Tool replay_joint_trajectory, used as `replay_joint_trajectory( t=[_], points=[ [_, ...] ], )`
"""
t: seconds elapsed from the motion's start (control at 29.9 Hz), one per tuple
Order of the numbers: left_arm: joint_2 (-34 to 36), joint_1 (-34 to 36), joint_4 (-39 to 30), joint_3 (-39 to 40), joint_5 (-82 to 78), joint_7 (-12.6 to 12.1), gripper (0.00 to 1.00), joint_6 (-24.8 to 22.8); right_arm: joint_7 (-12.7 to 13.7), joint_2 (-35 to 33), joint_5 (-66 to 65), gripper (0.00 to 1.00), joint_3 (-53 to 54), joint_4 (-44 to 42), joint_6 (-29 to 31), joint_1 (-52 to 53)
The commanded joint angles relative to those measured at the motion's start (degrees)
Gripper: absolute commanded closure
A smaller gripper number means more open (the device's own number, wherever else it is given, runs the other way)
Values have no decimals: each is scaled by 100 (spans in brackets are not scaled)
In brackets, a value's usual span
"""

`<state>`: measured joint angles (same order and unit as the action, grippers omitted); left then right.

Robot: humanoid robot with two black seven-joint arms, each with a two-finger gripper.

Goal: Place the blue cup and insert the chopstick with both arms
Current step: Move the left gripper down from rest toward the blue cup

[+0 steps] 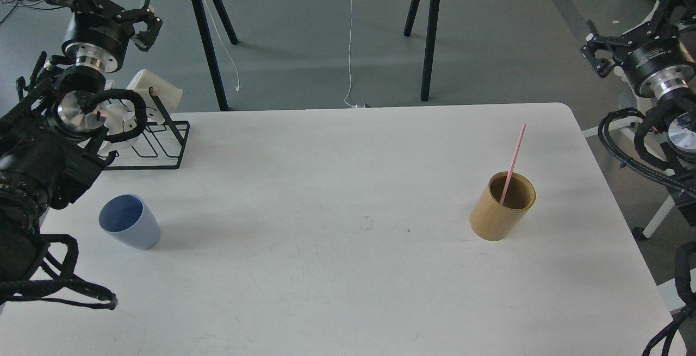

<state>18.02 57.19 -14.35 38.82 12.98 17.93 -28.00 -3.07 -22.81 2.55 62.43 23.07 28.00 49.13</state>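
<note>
The blue cup (129, 229) stands upright on the left side of the white table (337, 280), mouth up and empty. The pink chopstick (515, 157) leans inside a tan bamboo cylinder (501, 212) on the right side, its upper half sticking out. My left gripper (104, 1) is raised high at the far left, well behind the cup, open and holding nothing. My right gripper (628, 27) hangs off the table's right edge, far behind and right of the cylinder, also open and empty.
A black wire rack (163, 147) with white mugs (157, 92) stands at the table's back left corner, close to my left arm. A second table on black legs (429, 35) stands behind, with a white cable hanging down.
</note>
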Motion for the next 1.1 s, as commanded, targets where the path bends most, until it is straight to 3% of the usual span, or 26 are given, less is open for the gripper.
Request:
replay_joint_trajectory(
  t=[0.0, 0.3, 0.43, 0.64, 1.07],
  points=[
    [0, -24, 2, 20, -6, 0, 0, 0, -10, 5, -9, 1, -20, 127, 0, -53],
    [0, -111, -50, -50, -24, -9, 0, 0, -18, -21, -18, 1, -267, 426, 0, -53],
    [227, -217, -445, -173, -85, -9, 1, 0, -27, -48, -18, 1, -267, 461, 0, -62],
    [1545, -243, -2104, -1209, -742, -9, 3, 0, -18, -285, -18, 1, -293, 505, 0, -97],
    [4472, -594, -5840, -1694, -6534, -18, 5, 0, -194, -303, -9, 1, -196, 532, 0, -607]
  ],
)
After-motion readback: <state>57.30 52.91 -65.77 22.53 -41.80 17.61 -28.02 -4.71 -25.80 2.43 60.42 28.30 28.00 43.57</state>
